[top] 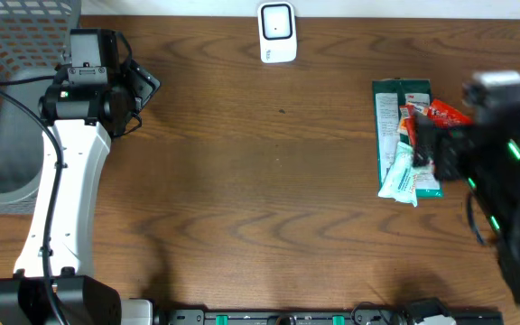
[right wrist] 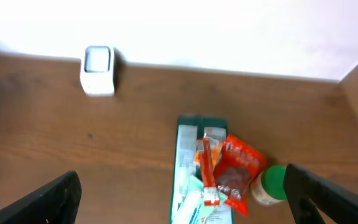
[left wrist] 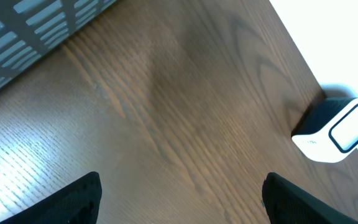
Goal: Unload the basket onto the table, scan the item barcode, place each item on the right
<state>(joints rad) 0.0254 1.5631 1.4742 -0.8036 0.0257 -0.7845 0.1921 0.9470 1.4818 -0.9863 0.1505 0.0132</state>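
Progress: nothing scanned yet, by look of it. Item pile point(top: 406, 140) lies at right of frame on tabletop point(top: 260, 199), well apart from scanner point(top: 276, 32) at top centre. Right gripper point(right wrist: 185, 199) hovers above pile, jaws spread wide, grasping nothing. Left gripper point(left wrist: 179, 205) at upper left, near basket point(top: 7, 81), likewise released, empty. Left to do: pick one item, carry it to scanner, show barcode.
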